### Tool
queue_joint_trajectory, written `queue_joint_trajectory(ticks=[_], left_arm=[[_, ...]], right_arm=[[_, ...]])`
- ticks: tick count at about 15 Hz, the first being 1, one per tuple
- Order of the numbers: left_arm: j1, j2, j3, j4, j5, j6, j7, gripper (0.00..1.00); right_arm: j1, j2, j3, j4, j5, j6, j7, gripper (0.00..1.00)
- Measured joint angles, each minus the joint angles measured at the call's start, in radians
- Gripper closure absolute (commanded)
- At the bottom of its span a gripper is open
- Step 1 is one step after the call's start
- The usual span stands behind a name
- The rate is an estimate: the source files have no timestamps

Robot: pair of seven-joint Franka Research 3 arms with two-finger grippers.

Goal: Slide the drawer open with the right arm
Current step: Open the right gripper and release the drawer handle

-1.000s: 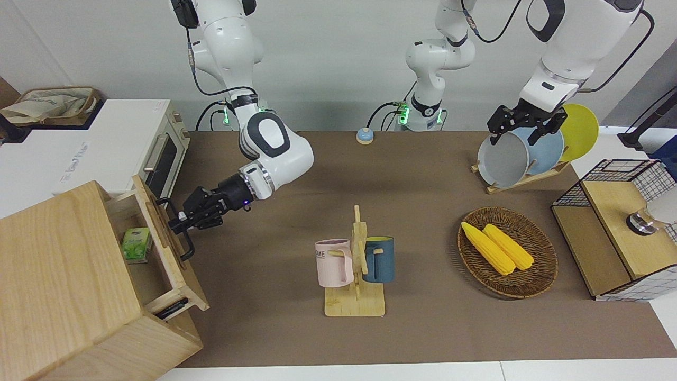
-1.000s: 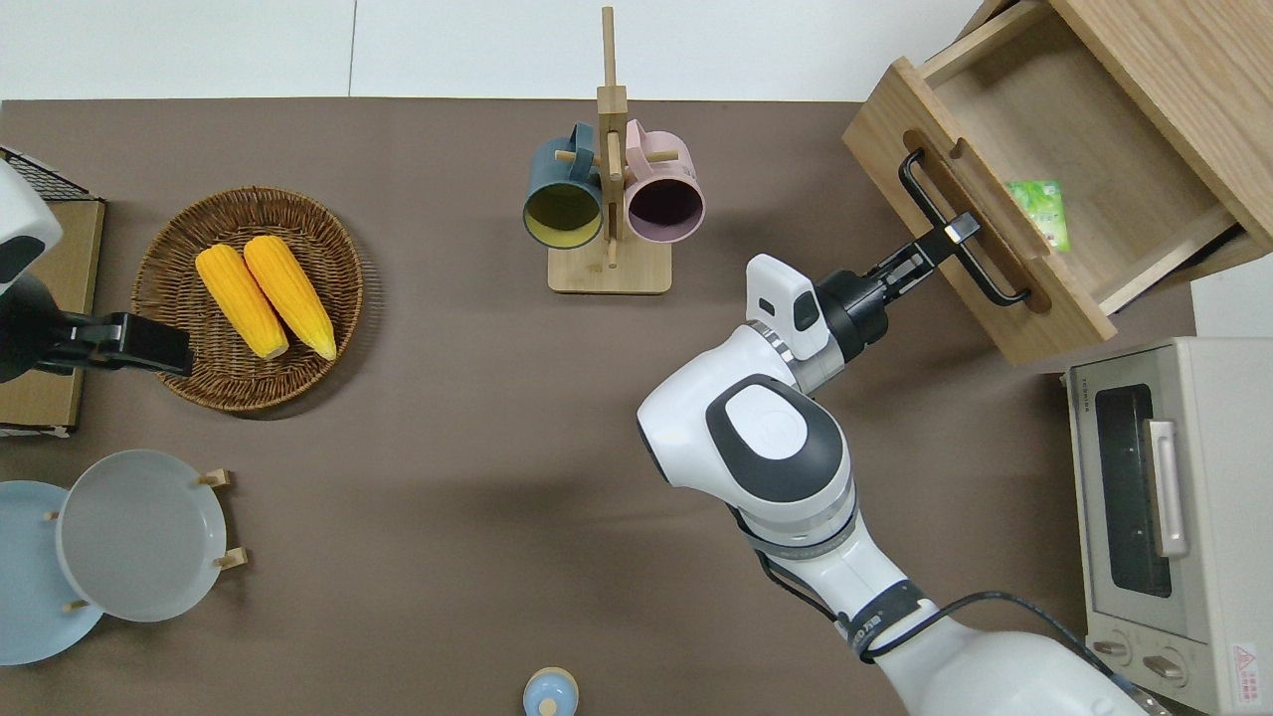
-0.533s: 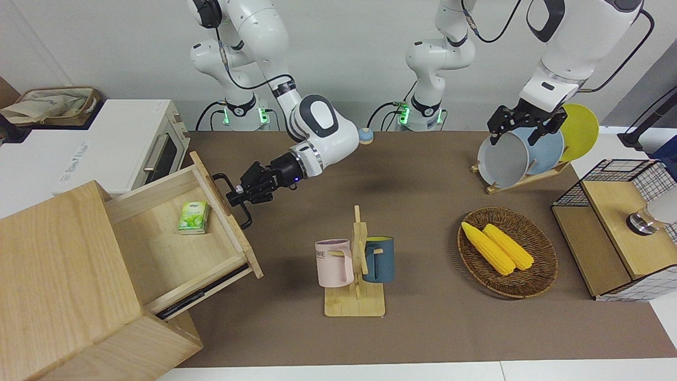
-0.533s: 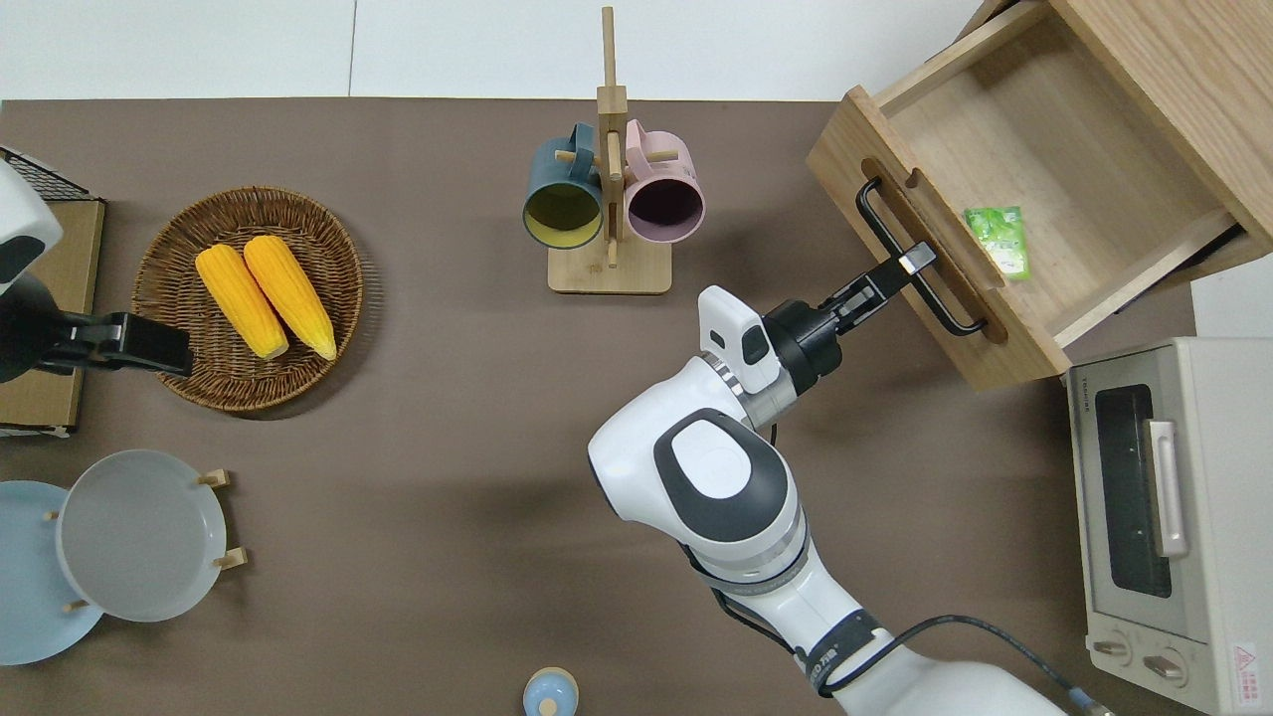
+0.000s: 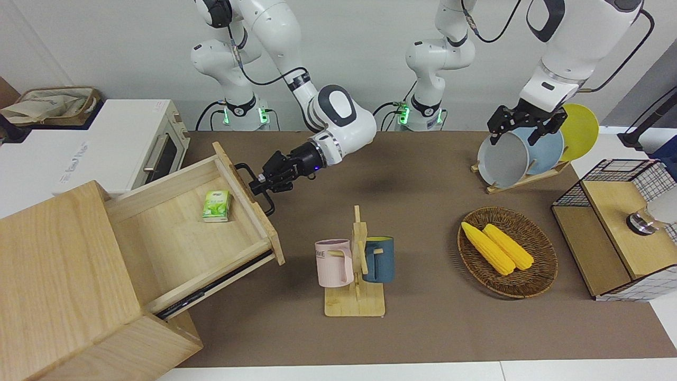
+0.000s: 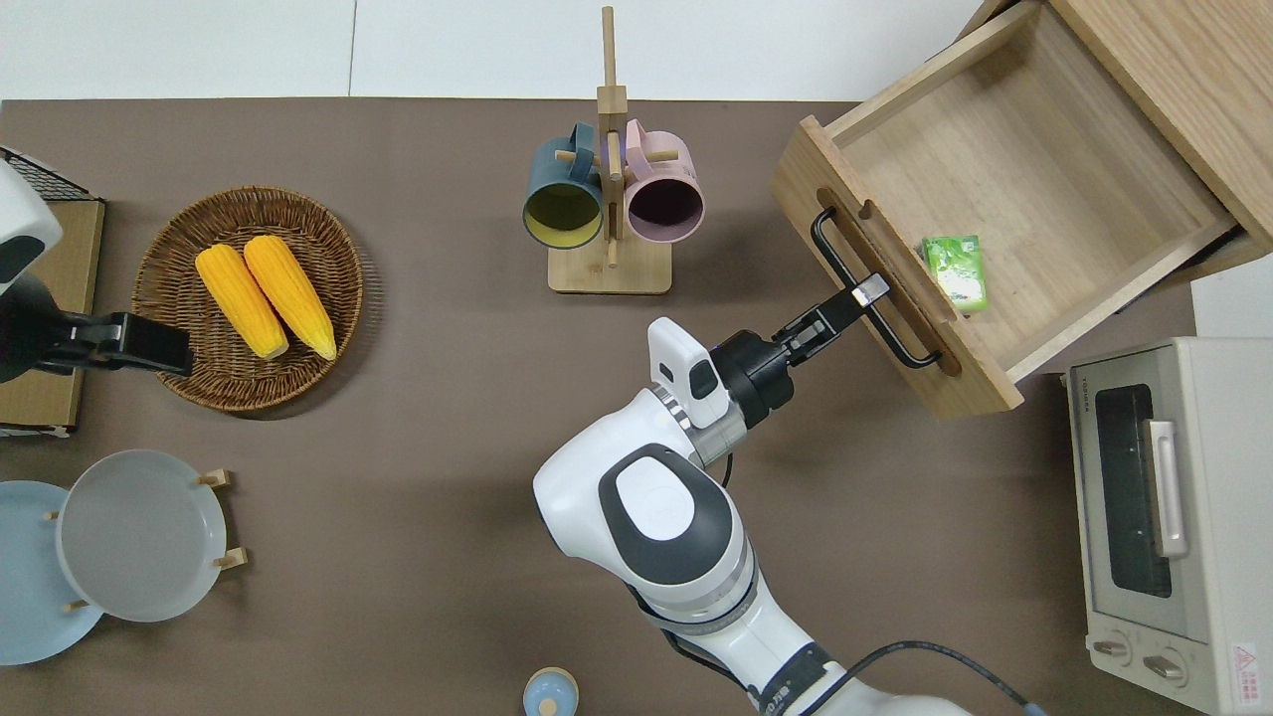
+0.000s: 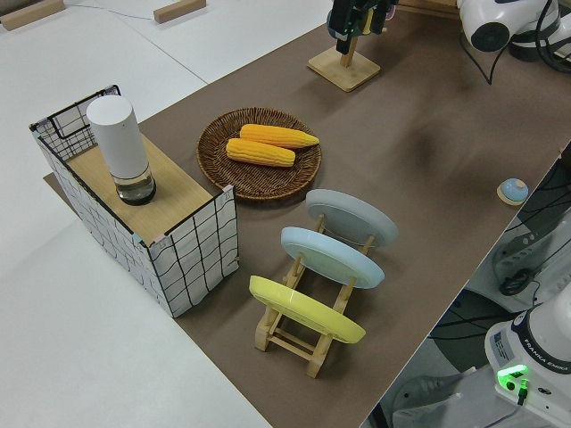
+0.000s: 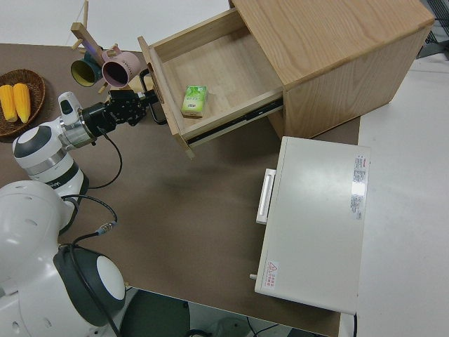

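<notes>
The wide light-wood drawer [image 5: 185, 238] stands pulled far out of the pale wood cabinet [image 5: 58, 286] at the right arm's end of the table. It also shows in the overhead view [image 6: 1034, 169] and the right side view [image 8: 217, 70]. My right gripper [image 5: 260, 187] is shut on the drawer's black loop handle [image 5: 267, 207], near its middle, as the overhead view [image 6: 867, 291] and right side view [image 8: 151, 105] show. A small green packet [image 6: 955, 271] lies inside the drawer, close to its front panel. The left arm is parked.
A white toaster oven [image 6: 1164, 517] stands beside the cabinet, nearer to the robots. A wooden mug rack [image 6: 609, 199] with two mugs stands mid-table, close to the drawer's front. A wicker basket [image 5: 534, 275] with corn, a plate rack [image 5: 521, 180] and a wire-mesh box [image 5: 613, 227] stand toward the left arm's end.
My right gripper has pulled the handle toward the middle of the table. The drawer has slid much farther out, and the green packet has come along with it.
</notes>
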Motion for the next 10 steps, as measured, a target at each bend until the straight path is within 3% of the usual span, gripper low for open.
queue_joint_trajectory(ticks=[3, 4, 6, 8, 10], left_arm=[[0.0, 0.0, 0.0, 0.0, 0.0, 0.0, 0.0, 0.01], [0.0, 0.0, 0.0, 0.0, 0.0, 0.0, 0.0, 0.01], [0.0, 0.0, 0.0, 0.0, 0.0, 0.0, 0.0, 0.01], [0.0, 0.0, 0.0, 0.0, 0.0, 0.0, 0.0, 0.01], [0.0, 0.0, 0.0, 0.0, 0.0, 0.0, 0.0, 0.01]], right_arm=[[0.008, 0.023, -0.001, 0.026, 0.003, -0.022, -0.001, 0.982], [0.008, 0.025, 0.0, 0.029, 0.003, -0.025, -0.002, 0.86], [0.008, 0.028, 0.0, 0.033, 0.003, -0.028, -0.002, 0.488], [0.009, 0.031, 0.0, 0.038, 0.002, -0.027, -0.002, 0.013], [0.013, 0.036, 0.0, 0.051, 0.001, -0.026, -0.003, 0.011]])
